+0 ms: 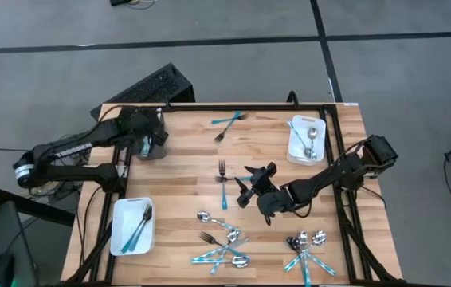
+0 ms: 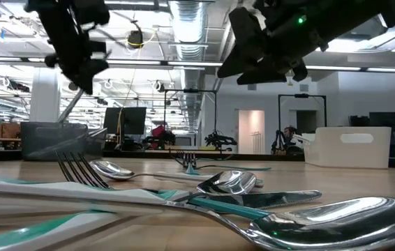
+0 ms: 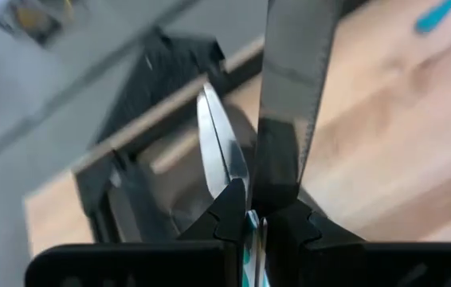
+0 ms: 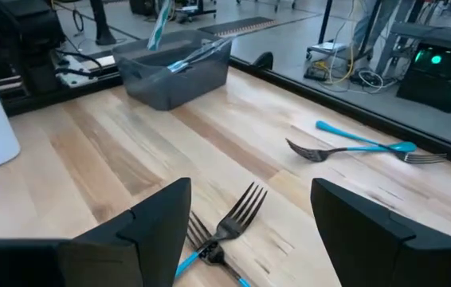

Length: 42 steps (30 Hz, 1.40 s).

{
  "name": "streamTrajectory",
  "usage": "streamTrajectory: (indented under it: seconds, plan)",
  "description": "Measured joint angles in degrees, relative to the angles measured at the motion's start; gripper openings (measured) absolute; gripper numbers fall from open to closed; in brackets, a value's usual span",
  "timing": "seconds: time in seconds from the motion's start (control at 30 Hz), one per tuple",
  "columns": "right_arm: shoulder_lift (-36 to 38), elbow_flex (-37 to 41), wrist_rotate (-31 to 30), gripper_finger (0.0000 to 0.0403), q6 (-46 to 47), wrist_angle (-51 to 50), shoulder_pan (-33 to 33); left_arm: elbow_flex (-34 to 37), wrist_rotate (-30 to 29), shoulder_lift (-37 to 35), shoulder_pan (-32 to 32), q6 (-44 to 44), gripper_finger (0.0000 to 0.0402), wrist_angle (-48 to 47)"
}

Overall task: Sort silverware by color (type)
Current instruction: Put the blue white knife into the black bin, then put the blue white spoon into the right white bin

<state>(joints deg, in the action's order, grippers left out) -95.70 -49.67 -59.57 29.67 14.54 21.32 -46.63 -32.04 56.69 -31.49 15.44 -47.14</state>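
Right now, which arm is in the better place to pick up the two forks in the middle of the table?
The right arm. Its right gripper hangs open just beside the two forks. The left gripper is far off over the dark bin, shut on a knife.

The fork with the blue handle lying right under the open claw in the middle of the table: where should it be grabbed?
Probably mid-handle. The teal-handled fork lies flat but crossed with another fork; still, the open right gripper could descend from above, fingers straddling the thin handle.

silverware [image 1: 225, 247], silver and teal, scattered flat
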Motion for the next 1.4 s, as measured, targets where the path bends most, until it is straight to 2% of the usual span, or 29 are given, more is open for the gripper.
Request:
streamTrajectory:
  seconds: [0.13,0.27,0.53,0.7,0.8,0.87,1.0,1.07,1.23,1.4]
  plan:
    - [0.0,0.0,0.19,0.0285,0.02,-0.65,0.43,0.01,5.85,3.2,-5.56,-0.08,0.0017,-0.35]
    - [0.0,0.0,0.53,0.0285,0.55,-1.44,1.1,-0.01,6.22,5.57,-7.65,0.09,0.0037,-1.18]
    - [0.0,0.0,0.79,0.0285,1.88,-2.2,1.49,-0.01,6.27,6.75,-9.81,-0.15,0.0124,-1.99]
    - [0.0,0.0,1.22,0.0285,2.02,-2.74,1.77,-0.01,7.62,5.1,-8.52,-0.87,0.0166,-1.68]
    - [0.01,0.0,1.49,0.0285,3.35,-4.65,1.97,0.0,11.09,3.88,-4.67,-0.52,0.0177,0.19]
    - [0.39,0.0,4.86,0.0285,6.54,-7.75,1.83,-0.01,12.7,3.37,-0.43,-0.18,0.0178,2.48]
    - [0.27,0.0,21.18,0.0286,11.91,-12.93,-0.76,-0.01,13.8,3.38,11.04,0.27,0.0174,8.64]
    - [-0.97,0.0,27.43,0.0286,12.35,-12.52,-1.58,-0.01,13.55,3.38,16.93,0.27,0.0172,12.62]
    - [-4.28,-0.19,35.73,0.0286,8.13,-6.53,-0.62,-0.01,9.67,3.4,30.23,0.33,0.0172,21.51]
    - [-11.36,-5.92,41.79,0.0286,-0.63,-3.17,-0.45,-0.01,2.23,3.4,38.81,0.71,0.0171,23.49]
